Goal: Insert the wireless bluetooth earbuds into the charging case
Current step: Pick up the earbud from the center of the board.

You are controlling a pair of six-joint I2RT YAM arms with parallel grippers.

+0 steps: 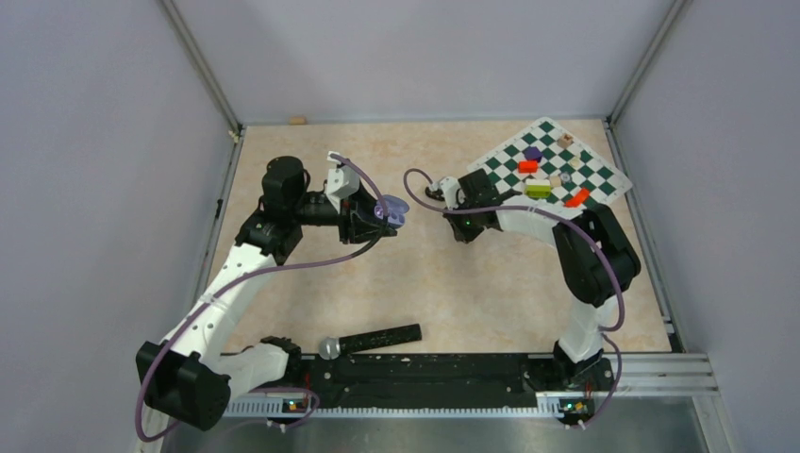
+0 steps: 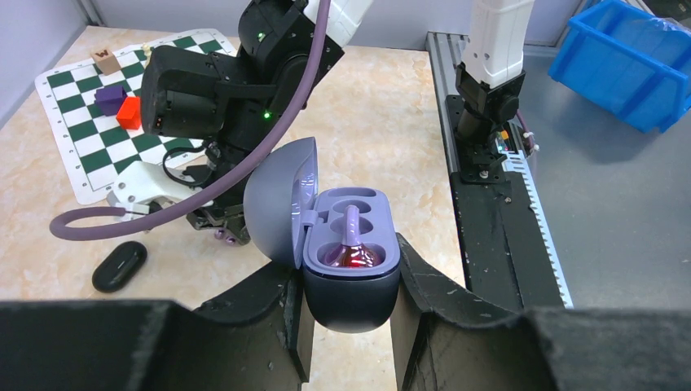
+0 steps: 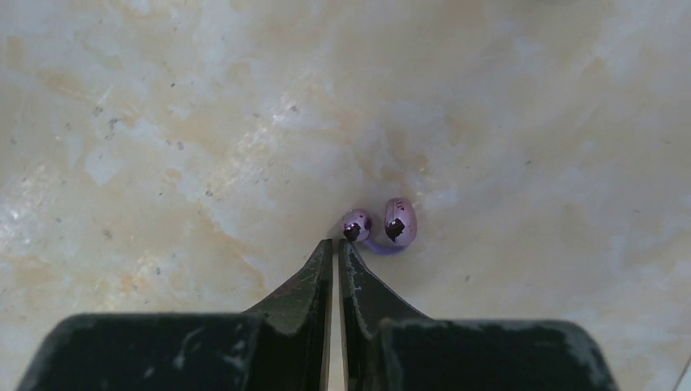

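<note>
Downward, the right end effector (image 3: pixel 336 247) is pointed — shut, tips just beside a lilac earbud (image 3: pixel 399 221); the open charging case (image 2: pixel 352 305) is clamped by the left end effector (image 2: pixel 349 285).

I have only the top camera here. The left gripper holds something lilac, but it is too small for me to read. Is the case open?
Observer: Yes. In the left wrist view the left gripper is shut on the charging case, and its lid stands open.
Operator: Is anything inside it?
Observer: One bud sits in the near well. The far well looks empty.
Operator: And the other arm?
Observer: The right gripper is shut on nothing. In the right wrist view, one lilac earbud lies on the table just past its tips.
</note>
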